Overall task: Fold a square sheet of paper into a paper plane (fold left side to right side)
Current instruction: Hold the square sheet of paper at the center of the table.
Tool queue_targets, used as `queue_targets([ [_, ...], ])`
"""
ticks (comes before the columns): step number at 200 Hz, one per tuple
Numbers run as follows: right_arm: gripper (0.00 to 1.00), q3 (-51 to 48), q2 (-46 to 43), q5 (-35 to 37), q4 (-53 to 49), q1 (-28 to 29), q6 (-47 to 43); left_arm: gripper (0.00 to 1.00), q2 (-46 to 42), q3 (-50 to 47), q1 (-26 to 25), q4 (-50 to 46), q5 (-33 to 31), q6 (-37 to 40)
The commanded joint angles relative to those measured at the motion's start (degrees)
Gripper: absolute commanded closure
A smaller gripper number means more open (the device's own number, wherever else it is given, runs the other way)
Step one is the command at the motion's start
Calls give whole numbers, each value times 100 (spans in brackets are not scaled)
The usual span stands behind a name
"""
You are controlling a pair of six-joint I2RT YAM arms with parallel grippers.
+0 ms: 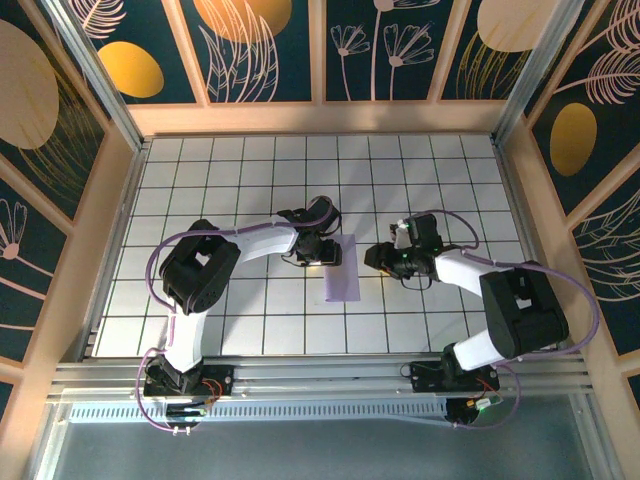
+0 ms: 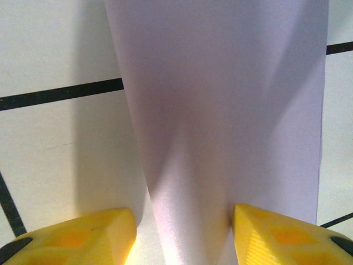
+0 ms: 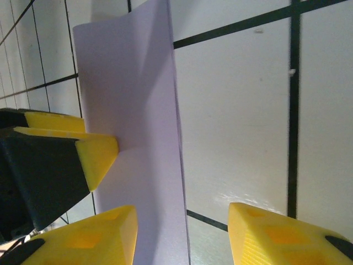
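From above, the white tiled table (image 1: 250,180) carries the square sheet of paper (image 1: 342,270), a narrow lavender strip at its centre, lying between my two grippers. My left wrist view adds the paper's matte, softly bowed surface. It runs into my left gripper (image 2: 185,237), whose jaws stand half apart, and meets one wedge-shaped yellow finger (image 2: 276,232). My right gripper (image 3: 182,237) stands open just beyond the strip's right edge, gripping nothing.

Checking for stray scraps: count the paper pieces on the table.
1: the lavender sheet of paper, folded narrow, lies near the middle of the tiled table. Smaller scraps may be hidden under the arms.
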Motion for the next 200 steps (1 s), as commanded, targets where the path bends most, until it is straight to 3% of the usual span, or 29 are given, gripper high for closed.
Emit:
queue_targets([
  [1, 55, 189, 150, -190, 186, 138, 158, 47, 856, -282, -150, 278, 164, 35],
  [86, 66, 415, 707, -457, 634, 570, 496, 47, 849, -312, -150, 286, 142, -16],
  [144, 89, 571, 1142, -502, 619, 710, 520, 47, 850, -321, -150, 300, 133, -33],
  [200, 97, 577, 1430, -192, 194, 725, 363, 47, 747, -340, -150, 282, -98, -21],
])
